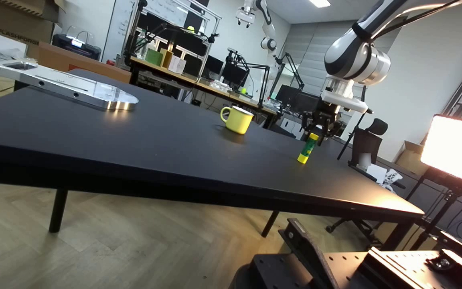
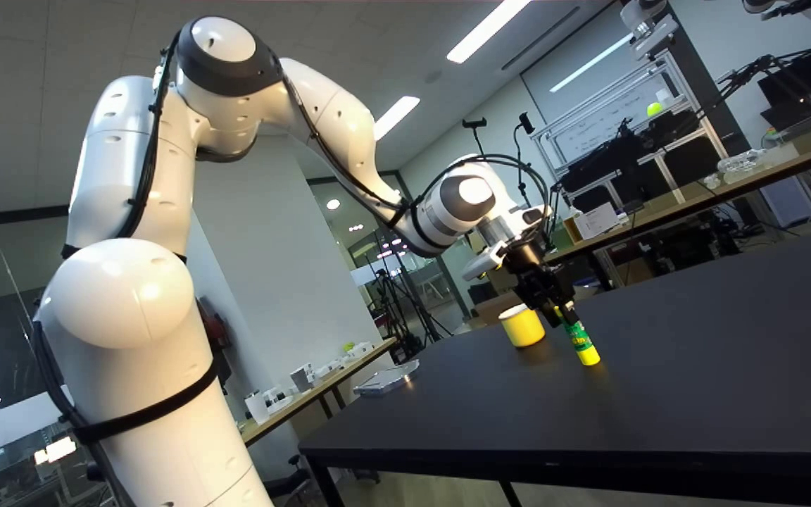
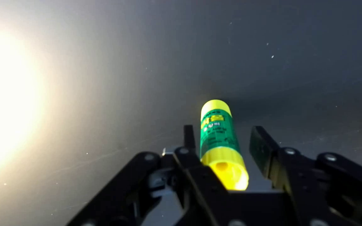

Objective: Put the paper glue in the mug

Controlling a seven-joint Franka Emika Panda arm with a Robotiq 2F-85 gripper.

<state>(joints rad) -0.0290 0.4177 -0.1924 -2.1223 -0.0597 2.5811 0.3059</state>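
The paper glue is a green tube with yellow ends, standing on the black table; it also shows in an exterior view and in the wrist view. My gripper is open, with its fingers on either side of the glue's upper part. In the wrist view a clear gap shows between the right finger and the glue, and a narrower one at the left finger. The gripper also shows in both exterior views. The yellow mug stands upright on the table, also seen in an exterior view; it is out of the wrist view.
The black table carries a flat silver metal piece at its far end, also seen in an exterior view. A bright lamp panel stands beyond the table's edge and glares on the tabletop.
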